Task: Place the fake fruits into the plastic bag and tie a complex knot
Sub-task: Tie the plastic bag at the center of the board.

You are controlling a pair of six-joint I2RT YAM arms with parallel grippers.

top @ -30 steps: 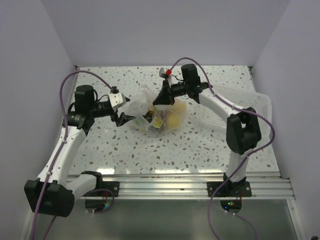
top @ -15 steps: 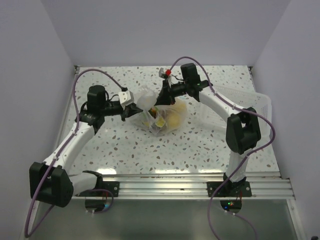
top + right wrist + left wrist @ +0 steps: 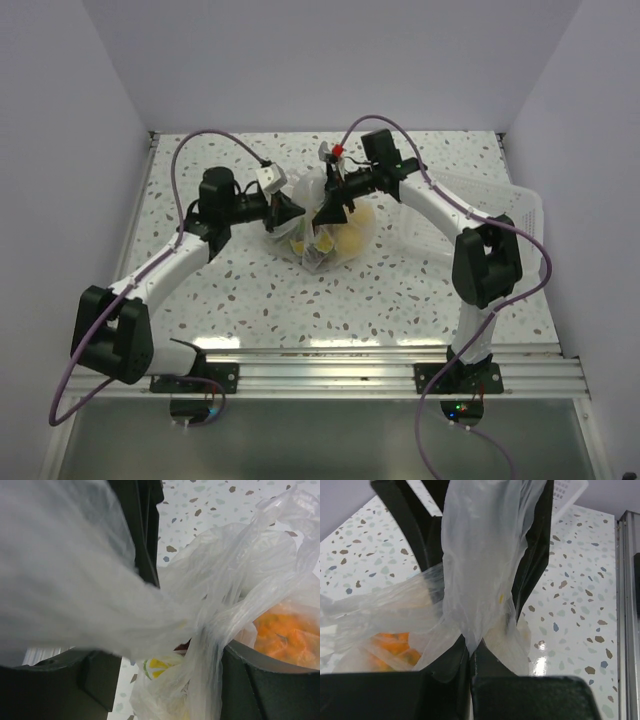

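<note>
The fake fruits (image 3: 352, 234) are seen only through crinkled film. In the top view, yellow shapes can be made out, but their number cannot be told. In the wrist views, an orange fruit is cut off by the frame edge and blurred by folds of plastic.

The plastic bag (image 3: 338, 242) rests on the speckled table (image 3: 400, 290), near its middle, between the two arms. Its upper film is gathered into a bunched neck (image 3: 202, 625), and a finished knot cannot be made out there.

The left gripper (image 3: 294, 212) is clenched on a strip of that film, with the fingers pressed together and the plastic pinched at their tips. The right gripper (image 3: 326, 214) is released: its jaws stand apart and the film runs loosely between them. Much of each wrist view is blocked by film draped close to the lens and by the other gripper's dark fingers.

A white slotted tray (image 3: 500, 200) lies at the right edge of the table, partly behind the right arm. Purple cables (image 3: 215, 140) arch above both arms.
</note>
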